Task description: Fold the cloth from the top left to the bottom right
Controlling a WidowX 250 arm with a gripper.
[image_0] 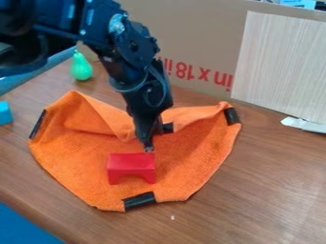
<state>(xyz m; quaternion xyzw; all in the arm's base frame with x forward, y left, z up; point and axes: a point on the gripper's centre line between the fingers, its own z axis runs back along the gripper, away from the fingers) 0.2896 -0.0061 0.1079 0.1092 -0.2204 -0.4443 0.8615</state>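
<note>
A block [131,163] sits on the cloth [76,155], with a pear [81,68] behind, toward the left.

Passable at view right, over table [274,181] between orange cloth [70,143] and white scrap [304,125]. Also passable in front of cloth. Blocked mid-cloth by red block [132,165], right by gripper [149,148] tip; can't tell if touching. Hemmed in behind by raised cloth folds, then cardboard [191,38] and pale board [280,62]. Tighter at left, with green pear [81,67] and blue block [5,113] near cloth. Blocked overhead, upper left, by arm [127,43].
</note>
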